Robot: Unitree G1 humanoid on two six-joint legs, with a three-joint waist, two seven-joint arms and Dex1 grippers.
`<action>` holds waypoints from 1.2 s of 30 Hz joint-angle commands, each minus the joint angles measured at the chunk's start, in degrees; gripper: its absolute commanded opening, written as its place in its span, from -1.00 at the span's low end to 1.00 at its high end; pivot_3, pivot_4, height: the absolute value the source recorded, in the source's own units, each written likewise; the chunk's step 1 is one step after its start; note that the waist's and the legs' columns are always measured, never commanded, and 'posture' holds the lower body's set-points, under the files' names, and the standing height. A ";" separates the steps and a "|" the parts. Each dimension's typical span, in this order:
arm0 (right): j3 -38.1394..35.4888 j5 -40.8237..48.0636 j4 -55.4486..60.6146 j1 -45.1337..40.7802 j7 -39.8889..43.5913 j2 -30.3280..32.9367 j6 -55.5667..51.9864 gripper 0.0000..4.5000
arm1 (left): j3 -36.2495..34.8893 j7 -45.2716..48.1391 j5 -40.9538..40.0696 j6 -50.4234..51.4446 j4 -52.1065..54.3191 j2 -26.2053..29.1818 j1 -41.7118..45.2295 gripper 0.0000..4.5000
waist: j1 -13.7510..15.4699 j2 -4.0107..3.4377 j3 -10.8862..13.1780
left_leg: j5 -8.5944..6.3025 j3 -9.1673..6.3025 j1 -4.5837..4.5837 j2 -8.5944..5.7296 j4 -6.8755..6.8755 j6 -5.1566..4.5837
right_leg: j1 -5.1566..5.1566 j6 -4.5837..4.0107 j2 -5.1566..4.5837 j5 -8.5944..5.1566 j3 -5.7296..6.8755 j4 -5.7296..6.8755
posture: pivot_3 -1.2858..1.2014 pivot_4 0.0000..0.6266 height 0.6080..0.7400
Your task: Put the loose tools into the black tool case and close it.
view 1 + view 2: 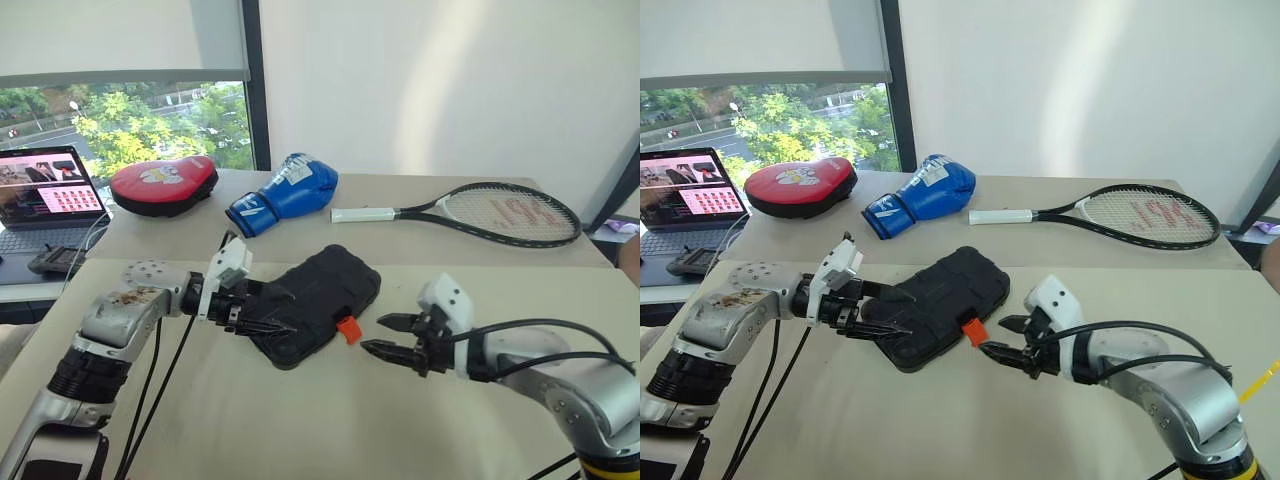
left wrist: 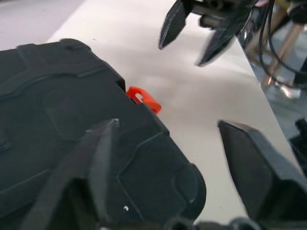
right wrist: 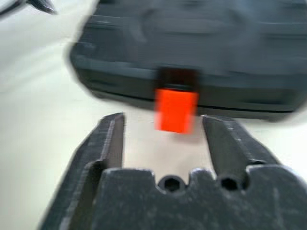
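The black tool case (image 1: 320, 295) lies shut on the near table, its small orange latch (image 1: 347, 329) sticking out of the edge that faces me. My left gripper (image 1: 268, 310) hovers over the case's left end with its fingers spread and nothing between them. My right gripper (image 1: 372, 334) is open just right of the latch, pointing at it. In the right wrist view the latch (image 3: 175, 109) sits just beyond the two fingertips, apart from them. The left wrist view shows the case lid (image 2: 57, 110), the latch (image 2: 144, 98) and the right gripper (image 2: 192, 43) beyond. The loose tools are out of view.
On the far table lie a red punch pad (image 1: 163, 183), a blue boxing glove (image 1: 285, 195) and a tennis racket (image 1: 480, 212). An open laptop (image 1: 45, 195) and a small dark device (image 1: 55, 262) sit at the left, with cables running by my left arm.
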State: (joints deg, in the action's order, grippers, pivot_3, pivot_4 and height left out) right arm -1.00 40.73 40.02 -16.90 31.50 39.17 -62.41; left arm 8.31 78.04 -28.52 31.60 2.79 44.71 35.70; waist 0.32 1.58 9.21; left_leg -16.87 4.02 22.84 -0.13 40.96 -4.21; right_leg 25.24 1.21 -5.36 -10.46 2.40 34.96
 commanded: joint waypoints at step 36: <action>10.25 -9.54 -12.26 -8.22 -8.00 -9.81 -3.11 -0.47 | 3.77 1.35 7.99 -3.08 -3.68 -3.08 0.02 0.52 | 0.22 -0.01 0.00 | 0.06 0.00 -0.01 -0.01 0.18 0.09 | 0.01 0.03 0.06 0.00 -0.02 0.09 | 0.03 -0.52 1.00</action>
State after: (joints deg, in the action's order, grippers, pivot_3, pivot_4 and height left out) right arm 10.25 31.22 26.62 -24.00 23.33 29.68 -65.50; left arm 12.44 79.46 -20.71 28.69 -2.03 41.14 36.05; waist 0.54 1.57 9.22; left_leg -16.81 4.02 22.83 -0.14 41.14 -4.12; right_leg 25.25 1.24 -5.30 -10.46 2.39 35.05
